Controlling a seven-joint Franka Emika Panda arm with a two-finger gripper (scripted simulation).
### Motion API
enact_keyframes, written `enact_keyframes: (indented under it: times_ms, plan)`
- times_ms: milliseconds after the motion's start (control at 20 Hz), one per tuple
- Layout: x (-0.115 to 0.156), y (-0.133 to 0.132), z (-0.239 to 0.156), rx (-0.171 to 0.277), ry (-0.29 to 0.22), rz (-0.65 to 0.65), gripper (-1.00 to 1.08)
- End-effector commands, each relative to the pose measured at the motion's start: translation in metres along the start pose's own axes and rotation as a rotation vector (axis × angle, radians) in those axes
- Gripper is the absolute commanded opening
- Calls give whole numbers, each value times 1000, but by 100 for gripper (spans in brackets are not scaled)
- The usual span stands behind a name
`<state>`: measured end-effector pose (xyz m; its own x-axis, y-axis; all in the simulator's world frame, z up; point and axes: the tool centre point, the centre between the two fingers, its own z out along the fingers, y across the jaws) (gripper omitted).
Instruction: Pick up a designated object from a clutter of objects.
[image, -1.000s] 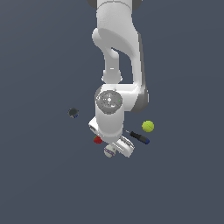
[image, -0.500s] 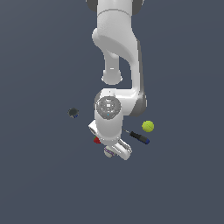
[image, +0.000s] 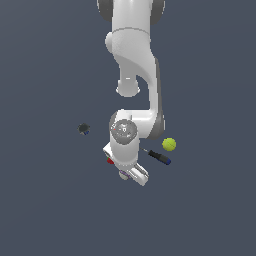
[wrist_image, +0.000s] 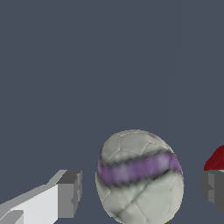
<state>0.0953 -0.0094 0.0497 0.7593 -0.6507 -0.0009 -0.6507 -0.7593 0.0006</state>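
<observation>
Closest, in the wrist view: gripper (wrist_image: 136, 189) spread wide, fingers (wrist_image: 66, 193) on either side of the white ball (wrist_image: 139, 176) with its purple stripe, pads apart from it, nothing clenched. Red strawberry (wrist_image: 217, 159) just behind one finger. Compared with a second ago, wrist lowered and shifted over the ball in the exterior view, so probably ready for closing. Farther out: screwdriver (image: 159, 157), yellow-green ball (image: 169, 144), dark grey lump (image: 83, 129). Beyond, flat slate-blue floor (image: 45, 200), featureless, no walls.
</observation>
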Motion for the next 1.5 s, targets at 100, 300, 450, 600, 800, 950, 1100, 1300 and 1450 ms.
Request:
enact_keyframes:
  times_ms: [100,300,450,600,800,950,1100,1300,1450]
  plan:
    - [1,-1,13,1,1,1,100]
    - [1,-1,13,1,1,1,-100]
    - [1,-1,13,1,1,1,-100]
    - [1,-1,13,1,1,1,-100]
    - [1,-1,13,1,1,1,-100]
    - [2,1,9,1,1,1,-100]
    - [4,6,0,1,1,1,-100]
    - [8,17,-19,1,1,1,-100]
    - [14,30,-39,1,1,1,-100]
